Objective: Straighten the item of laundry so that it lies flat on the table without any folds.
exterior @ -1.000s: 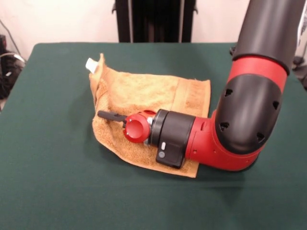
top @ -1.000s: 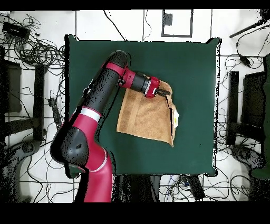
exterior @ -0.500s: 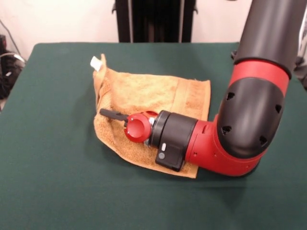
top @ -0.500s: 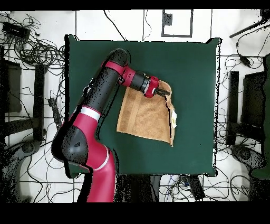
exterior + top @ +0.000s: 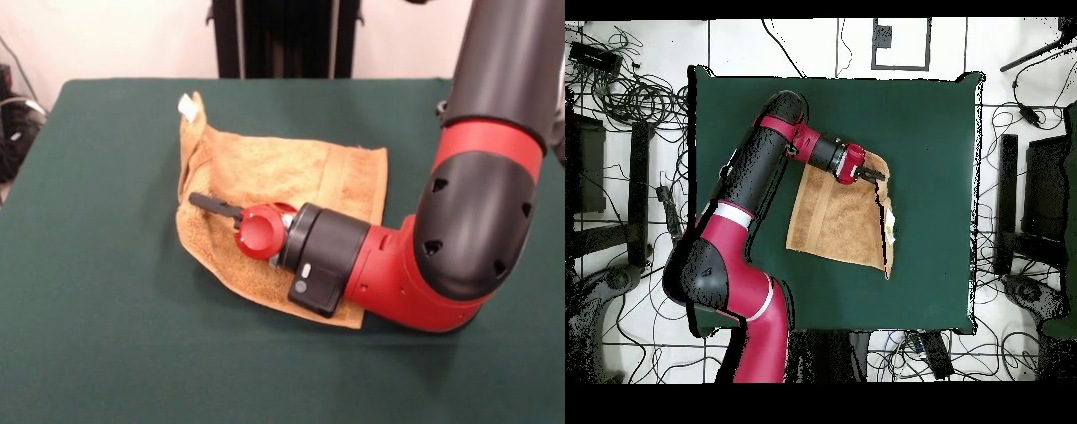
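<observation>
The item of laundry point(image 5: 265, 168), an orange-tan towel, lies on the green table point(image 5: 97, 336) near the centre. Its left edge is turned over in a raised fold running up to a small white tag point(image 5: 187, 106). My gripper point(image 5: 201, 200) lies low and sideways over that folded edge, its black fingers together as one thin bar and shut on the fold. The red wrist covers the towel's near middle. From overhead the towel point(image 5: 835, 220) shows its folded strip and tag point(image 5: 891, 236) along the right side, with the gripper point(image 5: 877, 175) at its upper right corner.
The arm's thick red and black elbow point(image 5: 468, 238) hangs low over the table to the right of the towel. A striped band point(image 5: 340, 177) crosses the towel's right end. Cables and equipment point(image 5: 625, 90) crowd the floor around the table.
The gripper has slid a little to the right in the front view, and the towel's folded left edge came with it. The tag has shifted right and farther back.
</observation>
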Robot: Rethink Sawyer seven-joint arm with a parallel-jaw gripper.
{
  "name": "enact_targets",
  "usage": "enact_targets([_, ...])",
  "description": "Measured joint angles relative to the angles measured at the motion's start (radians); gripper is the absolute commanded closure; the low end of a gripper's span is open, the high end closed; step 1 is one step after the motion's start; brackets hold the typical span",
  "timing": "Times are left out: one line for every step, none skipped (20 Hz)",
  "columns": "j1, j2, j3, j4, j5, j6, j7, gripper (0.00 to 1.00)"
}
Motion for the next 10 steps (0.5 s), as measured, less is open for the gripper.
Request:
enact_targets([-0.001,0.001,-0.012,0.0,0.003,0.002,0.0,1.0])
enact_targets([-0.002,0.001,-0.017,0.001,0.005,0.002,0.0,1.0])
enact_targets([-0.002,0.002,-0.022,0.001,0.006,0.002,0.0,1.0])
enact_targets([-0.002,0.003,-0.029,0.003,0.009,0.002,0.0,1.0])
enact_targets([-0.003,0.004,-0.036,0.004,0.012,0.002,0.0,1.0])
enact_targets([-0.003,0.005,-0.044,0.008,0.017,0.002,0.0,1.0])
enact_targets([-0.003,0.006,-0.047,0.009,0.02,0.002,0.0,1.0])
enact_targets([-0.004,0.007,-0.056,0.013,0.025,0.002,0.0,1.0])
enact_targets([-0.004,0.008,-0.06,0.015,0.028,0.002,0.0,1.0])
enact_targets([-0.005,0.008,-0.065,0.016,0.031,0.002,0.0,1.0])
